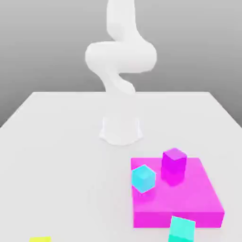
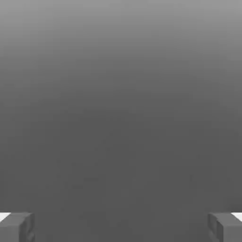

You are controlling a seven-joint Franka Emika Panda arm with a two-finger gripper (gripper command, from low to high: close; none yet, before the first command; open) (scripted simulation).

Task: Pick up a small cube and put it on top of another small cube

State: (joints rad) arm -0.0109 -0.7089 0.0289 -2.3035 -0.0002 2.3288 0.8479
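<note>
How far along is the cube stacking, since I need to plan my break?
Nothing looks done: the teal cube stands in front of the magenta slab, well apart from the yellow cube at the exterior view's lower left. The gripper is open with nothing between its fingers. Picking up one and stacking it on the other is left.

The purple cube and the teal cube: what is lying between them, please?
The magenta slab's front part lies between them, in the exterior view.

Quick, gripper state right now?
Gripper: open, fingers wide apart, holding nothing.
</note>
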